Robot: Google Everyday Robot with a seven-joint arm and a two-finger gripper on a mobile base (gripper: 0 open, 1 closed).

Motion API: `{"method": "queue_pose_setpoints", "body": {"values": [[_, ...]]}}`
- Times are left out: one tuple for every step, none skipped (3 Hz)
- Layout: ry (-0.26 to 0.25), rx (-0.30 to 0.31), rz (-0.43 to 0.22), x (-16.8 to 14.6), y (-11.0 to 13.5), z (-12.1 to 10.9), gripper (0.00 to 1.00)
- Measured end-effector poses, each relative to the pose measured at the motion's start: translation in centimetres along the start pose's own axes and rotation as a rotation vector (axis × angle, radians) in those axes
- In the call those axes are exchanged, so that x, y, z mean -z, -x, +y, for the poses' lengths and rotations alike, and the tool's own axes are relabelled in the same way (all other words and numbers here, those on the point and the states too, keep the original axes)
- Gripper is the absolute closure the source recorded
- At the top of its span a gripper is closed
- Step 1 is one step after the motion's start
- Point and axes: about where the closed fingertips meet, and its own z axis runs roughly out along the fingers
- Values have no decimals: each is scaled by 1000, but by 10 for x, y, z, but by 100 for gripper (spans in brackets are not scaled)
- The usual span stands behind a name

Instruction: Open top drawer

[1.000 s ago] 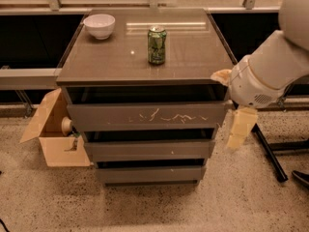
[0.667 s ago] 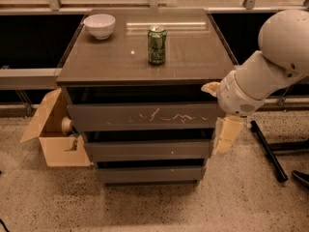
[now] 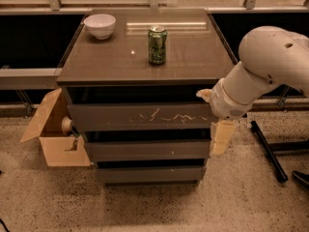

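Note:
The top drawer (image 3: 140,117) is the widest grey-brown front of the cabinet, just under the tabletop, with whitish scratches across its middle. My gripper (image 3: 216,116) is at the drawer front's right end, on a white arm that comes in from the right. It is open. One cream finger (image 3: 205,94) sits just above the drawer's top right corner. The other finger (image 3: 222,137) hangs below the front's lower edge. The drawer's right end lies between them.
Two narrower drawer fronts (image 3: 147,150) sit below. On the cabinet top (image 3: 111,57) stand a green can (image 3: 157,45) and a white bowl (image 3: 100,25). An open cardboard box (image 3: 55,132) lies on the floor at the left. Dark stand legs (image 3: 268,151) lie at the right.
The arm has swung left and the gripper has moved in from the cabinet's right side to the top drawer's right end. The drawer, can and bowl have not moved.

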Motion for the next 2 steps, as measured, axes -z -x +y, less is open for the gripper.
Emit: {"method": "queue_pose_setpoints", "body": {"values": [[9,50,20,-35,-17,-15,0],[2,104,40,-63,-29,-32,0]]}}
